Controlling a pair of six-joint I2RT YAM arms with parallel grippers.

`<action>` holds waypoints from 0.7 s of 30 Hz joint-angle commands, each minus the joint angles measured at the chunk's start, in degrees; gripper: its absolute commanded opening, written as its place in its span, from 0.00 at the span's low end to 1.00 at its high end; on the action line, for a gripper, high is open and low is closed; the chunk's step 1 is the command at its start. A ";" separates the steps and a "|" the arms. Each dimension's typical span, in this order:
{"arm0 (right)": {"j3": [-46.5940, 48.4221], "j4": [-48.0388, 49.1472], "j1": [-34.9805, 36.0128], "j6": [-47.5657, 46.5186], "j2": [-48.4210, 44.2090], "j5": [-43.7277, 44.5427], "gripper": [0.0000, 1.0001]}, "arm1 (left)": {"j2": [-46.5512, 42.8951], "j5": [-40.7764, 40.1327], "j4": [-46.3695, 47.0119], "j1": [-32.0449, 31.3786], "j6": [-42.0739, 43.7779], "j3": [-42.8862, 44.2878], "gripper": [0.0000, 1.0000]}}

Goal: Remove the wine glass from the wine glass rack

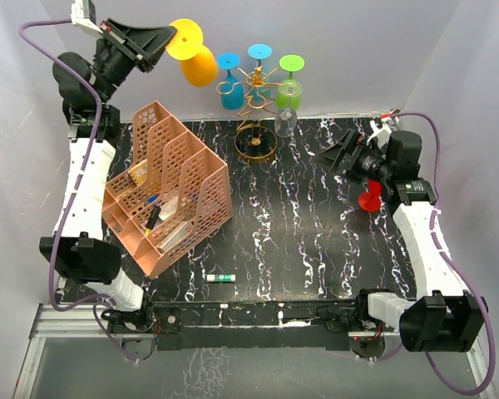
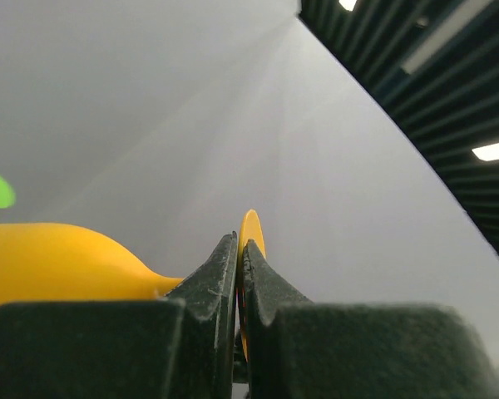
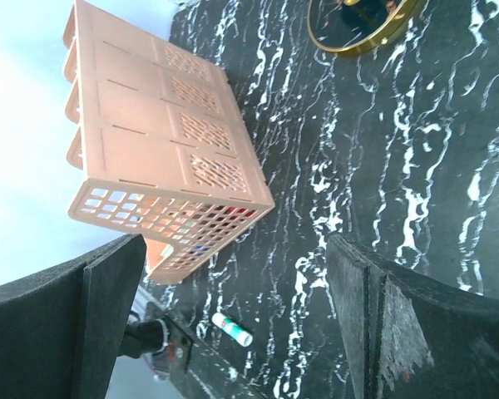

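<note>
Yellow glass (image 1: 201, 68) is off the rack (image 1: 255, 125), aloft at its far left; my left pincer (image 1: 173, 36) is clamped on its foot. Right pincer (image 1: 343, 152) wide, empty. Removal done; setting down likely remains.

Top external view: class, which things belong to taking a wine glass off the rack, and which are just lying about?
Job in hand: wine glass rack; yellow wine glass, held by the left gripper; blue glass, green glass, clear glass hanging on it.
Lying about: pink organizer; white tube; red glass.
</note>
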 commanded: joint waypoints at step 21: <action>-16.79 69.05 0.29 43.08 -9.34 -13.18 1.00 | 6.14 -7.43 57.24 -28.25 -37.55 -25.58 0.00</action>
